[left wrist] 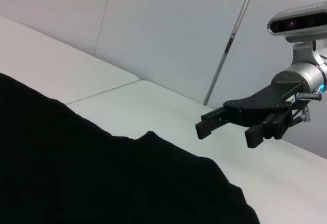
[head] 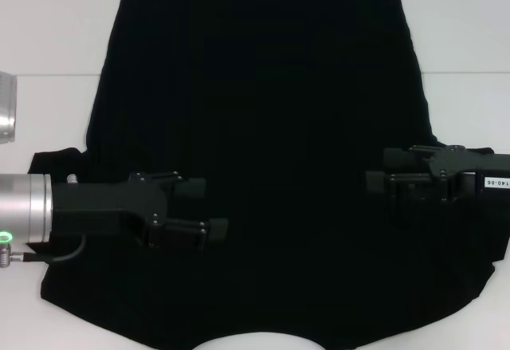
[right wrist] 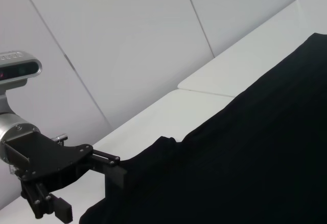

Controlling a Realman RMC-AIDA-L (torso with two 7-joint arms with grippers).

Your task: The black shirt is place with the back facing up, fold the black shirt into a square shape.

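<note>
While the black shirt [head: 263, 151] lies spread flat on the white table [head: 48, 39], plain side up, both grippers sit over its lower half. The left gripper [head: 203, 206] has its fingers spread, cloth showing beneath and between them, nothing pinched. The right gripper [head: 381, 171] is also parted, as the left wrist view shows. Black fingers against black cloth make contact hard to judge. The collar edge is cut off below.
</note>
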